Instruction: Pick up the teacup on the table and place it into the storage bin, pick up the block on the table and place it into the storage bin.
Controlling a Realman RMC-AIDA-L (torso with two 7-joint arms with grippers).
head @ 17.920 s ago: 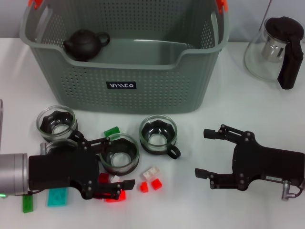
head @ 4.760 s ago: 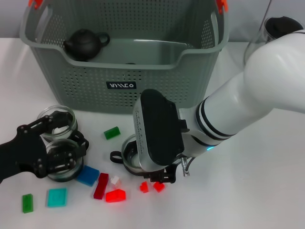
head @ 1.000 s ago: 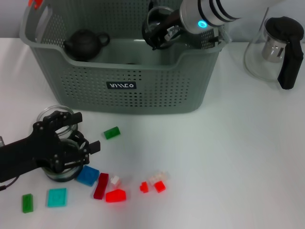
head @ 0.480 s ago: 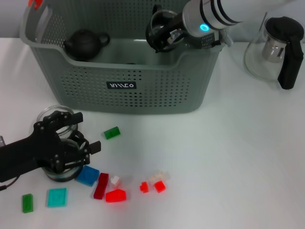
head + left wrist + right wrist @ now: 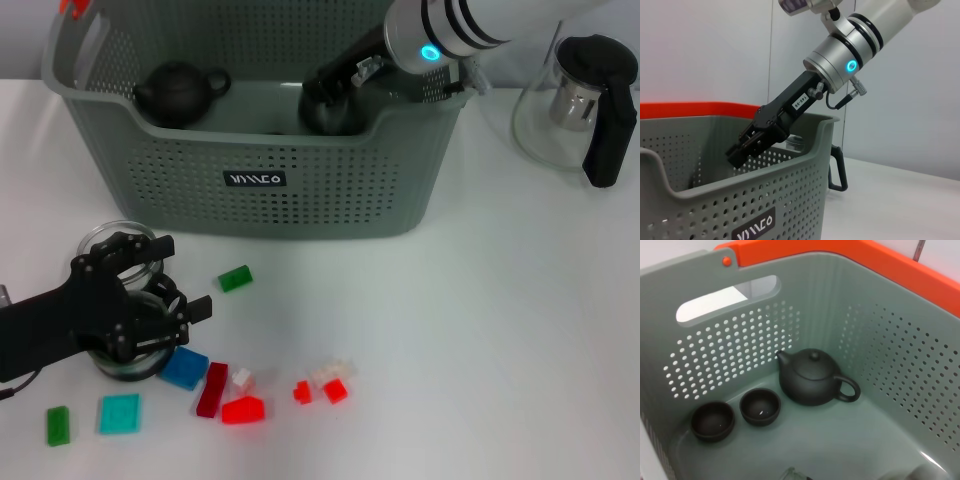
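Right claw (image 5: 330, 100) is reached down inside the bin (image 5: 262, 180), near its right wall; can't tell if its fingers are parted or gripping anything. Left wrist view shows the same claw (image 5: 747, 147) dipped below the bin (image 5: 740, 200) rim. Bin sits at the far side of the worktop (image 5: 500, 330). Inside it, per the right wrist view: 1 dark teapot (image 5: 812, 377), 2 small dark cups (image 5: 760, 407) side by side just beside the teapot, and a bit of clear glass at the frame edge that I can't identify. Left claw (image 5: 165, 300) is held over the near left of the worktop, fingers apart and empty above 1 glass teacup (image 5: 125, 355), not clamped on it; a 2nd glass teacup (image 5: 110, 245) stands just beyond it. Blocks on the worktop, all outside the bin: 1 green (image 5: 235, 278) near the bin front, 1 blue (image 5: 183, 368) touching the cup under the left claw, 1 dark red (image 5: 211, 390), 1 bright red (image 5: 243, 410), 2 small red (image 5: 318, 391), 2 small white (image 5: 241, 377), 1 teal (image 5: 119, 413), 1 small green (image 5: 58, 426). 1 glass pitcher (image 5: 580, 100) far right, well apart from the bin.
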